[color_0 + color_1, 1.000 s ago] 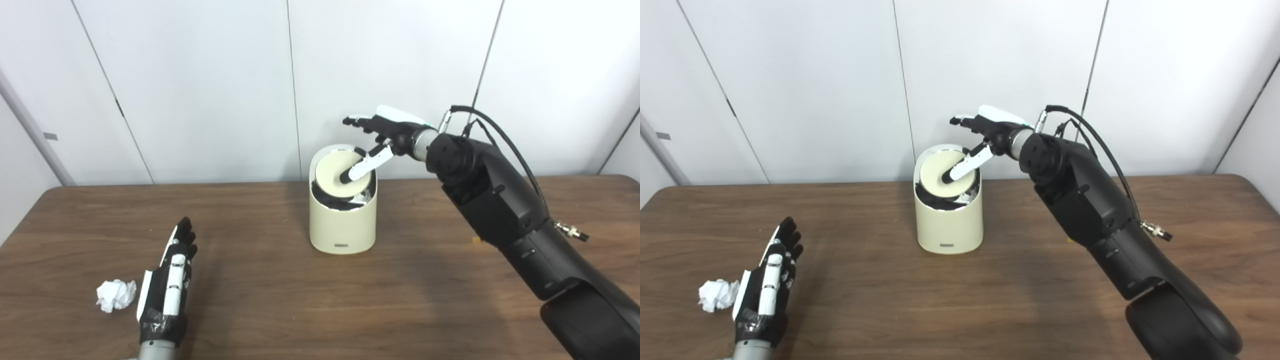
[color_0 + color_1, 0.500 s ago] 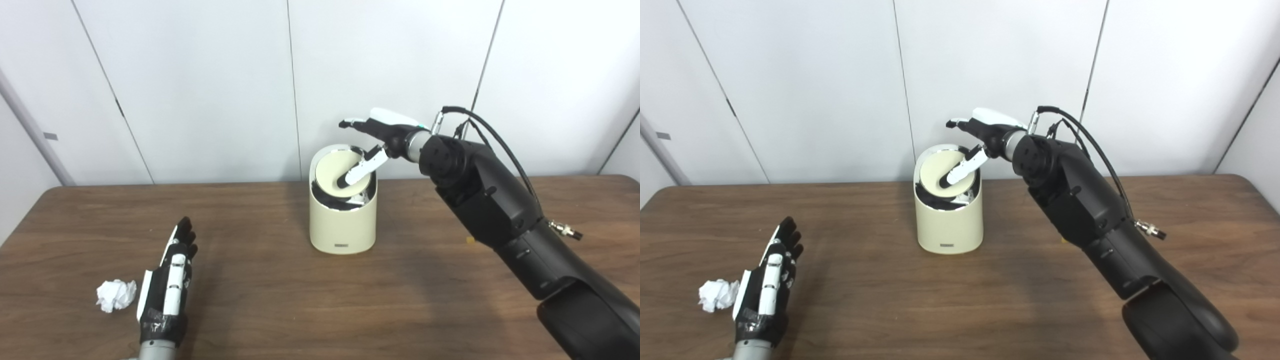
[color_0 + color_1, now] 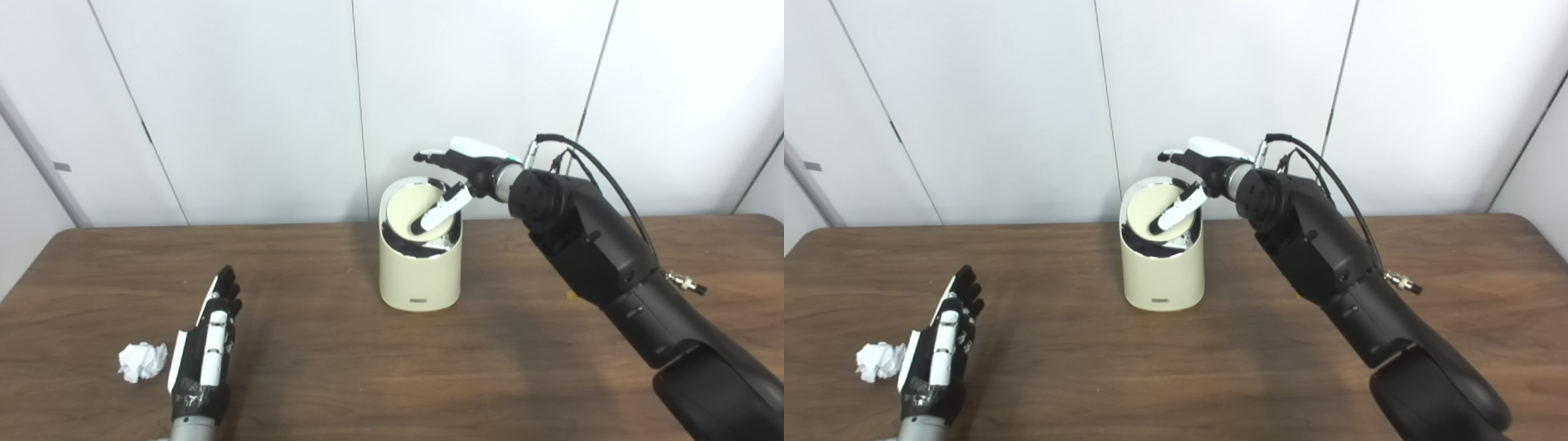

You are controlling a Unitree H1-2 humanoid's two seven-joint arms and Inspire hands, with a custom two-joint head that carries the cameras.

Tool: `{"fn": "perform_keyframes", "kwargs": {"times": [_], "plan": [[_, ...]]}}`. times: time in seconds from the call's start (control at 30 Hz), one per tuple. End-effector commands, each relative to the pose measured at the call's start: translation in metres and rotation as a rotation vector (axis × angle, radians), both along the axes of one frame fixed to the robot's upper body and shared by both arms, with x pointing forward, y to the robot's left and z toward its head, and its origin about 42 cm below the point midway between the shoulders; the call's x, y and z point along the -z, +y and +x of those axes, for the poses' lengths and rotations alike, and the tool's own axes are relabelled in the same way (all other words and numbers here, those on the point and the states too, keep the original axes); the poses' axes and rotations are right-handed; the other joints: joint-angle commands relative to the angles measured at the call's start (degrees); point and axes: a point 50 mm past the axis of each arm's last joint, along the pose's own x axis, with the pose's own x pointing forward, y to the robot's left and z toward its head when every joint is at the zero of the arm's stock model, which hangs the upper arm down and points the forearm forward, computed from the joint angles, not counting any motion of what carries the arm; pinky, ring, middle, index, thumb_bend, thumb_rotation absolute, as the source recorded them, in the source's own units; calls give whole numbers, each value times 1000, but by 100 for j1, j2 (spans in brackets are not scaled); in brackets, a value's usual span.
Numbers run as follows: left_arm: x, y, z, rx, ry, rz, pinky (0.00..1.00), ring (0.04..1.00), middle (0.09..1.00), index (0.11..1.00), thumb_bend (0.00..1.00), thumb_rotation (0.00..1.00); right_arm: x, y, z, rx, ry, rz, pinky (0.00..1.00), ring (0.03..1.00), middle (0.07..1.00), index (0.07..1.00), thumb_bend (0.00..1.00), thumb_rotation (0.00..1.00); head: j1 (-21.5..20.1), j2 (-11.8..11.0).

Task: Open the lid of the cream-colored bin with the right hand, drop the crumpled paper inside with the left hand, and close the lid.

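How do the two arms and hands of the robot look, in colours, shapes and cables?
Both hands are black with white plates. The left hand has black tape around its wrist above a grey cuff. The right hand joins a bulky glossy black arm with black cables looping along it and a small metal connector.

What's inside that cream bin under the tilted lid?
Under the lid of the bin, only a dark gap with a few white bits shows. The lid and the right hand hide the rest.
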Motion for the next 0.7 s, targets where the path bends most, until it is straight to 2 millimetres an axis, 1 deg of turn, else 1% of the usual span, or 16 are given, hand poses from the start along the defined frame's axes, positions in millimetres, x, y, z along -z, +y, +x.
{"fn": "perform_keyframes", "kwargs": {"times": [0.0, 0.33, 0.43, 0.53, 0.67], "plan": [[36, -15, -14, -5, 109, -50, 1000, 1000, 999, 986, 304, 897, -32, 7, 1, -29, -109, 2, 983, 941, 949, 939, 899, 421, -5, 2], [35, -15, -14, -14, 111, -54, 1000, 1000, 999, 985, 308, 876, -30, 6, 2, -26, -112, -9, 991, 945, 954, 942, 890, 420, -1, 16], [35, -15, -15, -10, 108, -59, 1000, 1000, 1000, 986, 324, 882, -29, 5, 3, -25, -113, -9, 996, 943, 954, 941, 886, 415, -1, 16], [35, -15, -15, -9, 108, -62, 1000, 1000, 998, 986, 304, 886, -27, 5, 3, -26, -112, -21, 994, 946, 955, 942, 880, 420, -2, 30], [35, -15, -16, -15, 105, -63, 1000, 1000, 999, 990, 309, 888, -25, 3, 4, -23, -110, -38, 981, 946, 956, 942, 877, 424, 3, 35]]}}
